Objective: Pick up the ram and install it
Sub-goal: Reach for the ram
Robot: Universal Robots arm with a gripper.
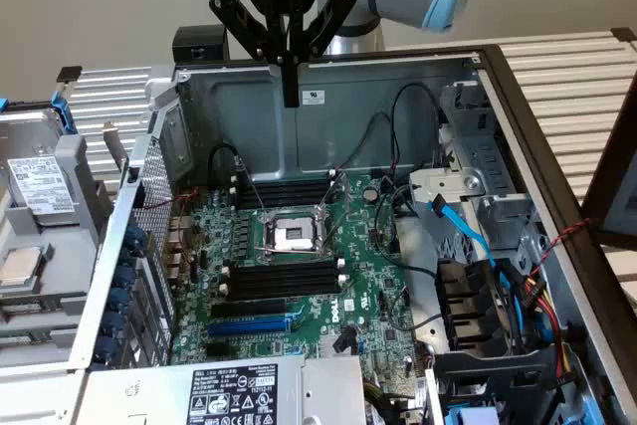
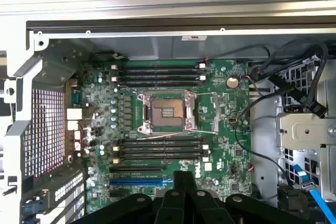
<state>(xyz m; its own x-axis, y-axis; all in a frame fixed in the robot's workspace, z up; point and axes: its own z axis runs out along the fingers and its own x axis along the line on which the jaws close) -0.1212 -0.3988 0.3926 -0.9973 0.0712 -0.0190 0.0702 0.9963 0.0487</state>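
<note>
My gripper (image 1: 291, 97) hangs high over the open computer case, level with its back wall. Its black fingers are pressed together, shut, with nothing visible between them. In the wrist view the gripper (image 2: 181, 182) looks down on the green motherboard (image 2: 220, 129) from well above. The CPU socket (image 2: 165, 113) sits mid-board, with one bank of long black slots (image 2: 157, 73) on one side and another bank (image 2: 157, 148) on the other. In the exterior view the same banks (image 1: 284, 191) (image 1: 284, 276) flank the socket (image 1: 292, 234). The ram is in the grey holder at the exterior view's left edge.
A blue slot (image 1: 249, 325) lies toward the front of the board. Cables and a drive cage (image 1: 478, 296) crowd the exterior view's right, and a blue cable (image 1: 463, 231) crosses there. The perforated case wall (image 1: 149, 196) stands at the exterior view's left. A hard drive (image 1: 40, 186) rests outside the case.
</note>
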